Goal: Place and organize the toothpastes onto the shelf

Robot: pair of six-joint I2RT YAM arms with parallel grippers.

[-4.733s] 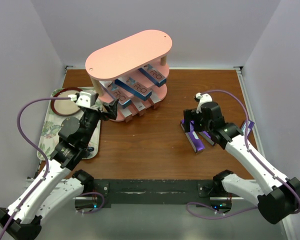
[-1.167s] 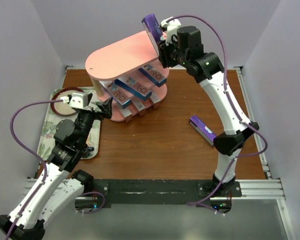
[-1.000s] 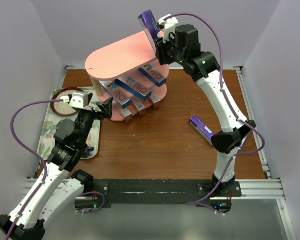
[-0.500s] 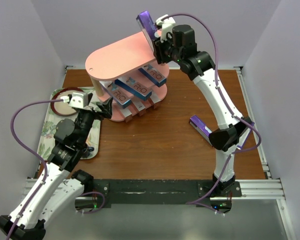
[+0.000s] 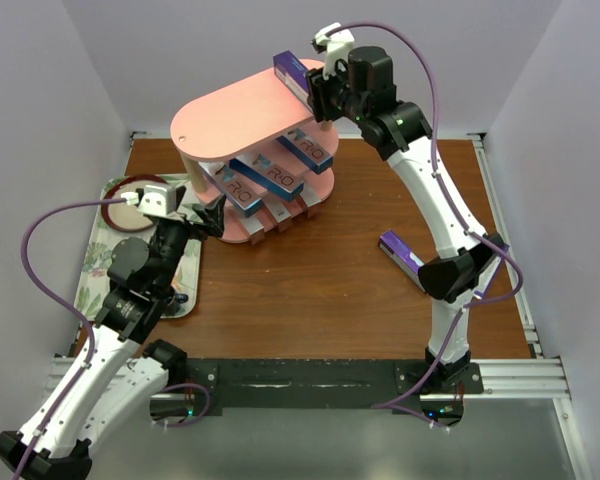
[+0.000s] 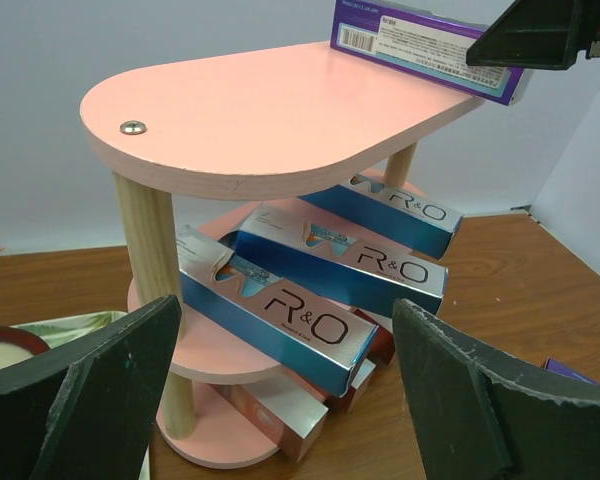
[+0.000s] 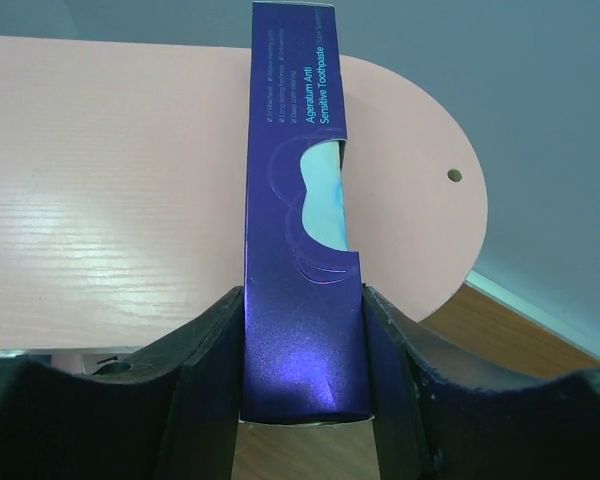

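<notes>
Right gripper (image 5: 318, 92) has its jaws clamped on the near end of the purple toothpaste box (image 7: 298, 180), so the rest reaches over the shelf (image 5: 230, 110) top tier, likely because it's the bare one. Left gripper (image 5: 210, 215) hovers beside the shelf, jaws wide and empty. Spare purple box (image 5: 405, 257) lies on the desk (image 5: 310, 290).

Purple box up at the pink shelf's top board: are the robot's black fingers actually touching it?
Touching. The right wrist view shows the right arm's fingers pressed flat against both long sides of the purple box, with no gap.
</notes>
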